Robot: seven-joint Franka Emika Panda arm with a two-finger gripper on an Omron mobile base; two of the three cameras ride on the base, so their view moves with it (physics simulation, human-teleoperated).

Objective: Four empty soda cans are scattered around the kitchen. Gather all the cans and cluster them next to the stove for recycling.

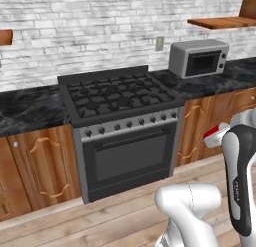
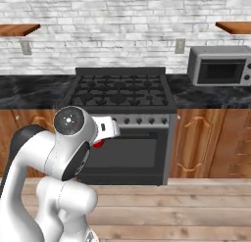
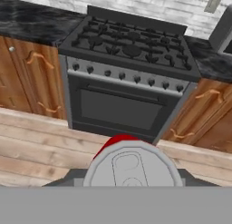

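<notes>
End effector [image 3: 130,184] was clamped on a red soda can [image 3: 130,166]; hand view looked straight down on the can's silver top w/ pull-tab, red rim showing behind it. Can was held in air above the wood floor [image 3: 41,141], in front of the stove [image 3: 129,73] and well short of it. In left base view a bit of red [image 1: 212,130] showed at the arm's wrist, right of the oven door. Stove sat between two dark marble counter runs [image 1: 27,108]; microwave [image 1: 199,58] on the counter to stove's right. Burner grates bare.
</notes>
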